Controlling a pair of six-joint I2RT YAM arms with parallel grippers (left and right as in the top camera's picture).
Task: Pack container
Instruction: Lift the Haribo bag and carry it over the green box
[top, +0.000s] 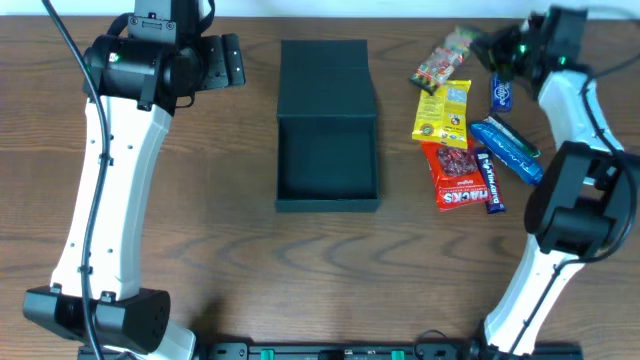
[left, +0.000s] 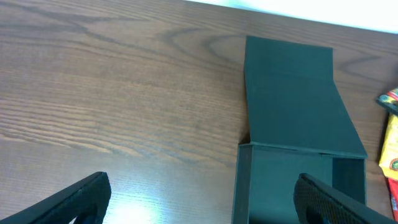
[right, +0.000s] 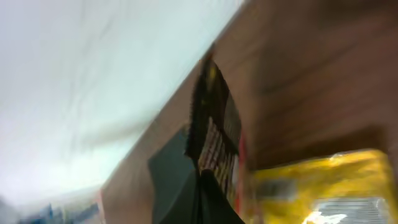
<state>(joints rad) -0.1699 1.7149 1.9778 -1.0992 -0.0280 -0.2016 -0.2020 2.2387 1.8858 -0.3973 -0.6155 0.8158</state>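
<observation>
The dark teal container (top: 328, 205) stands open at the table's middle, its flap lid (top: 325, 80) lying flat behind it, and nothing shows inside. It also shows in the left wrist view (left: 292, 118). My left gripper (left: 205, 199) is open and empty, above the table just left of the container's left wall. My right gripper (top: 478, 45) is at the far right, its fingers (right: 200, 186) pressed together on the edge of a colourful candy packet (top: 445, 60). The right wrist view is blurred.
Other snacks lie right of the container: a yellow packet (top: 442, 112), a red packet (top: 455, 178), a long blue bar (top: 510, 150), a small blue packet (top: 500, 95) and a dark blue bar (top: 490, 188). The arm bases stand at the front left and right.
</observation>
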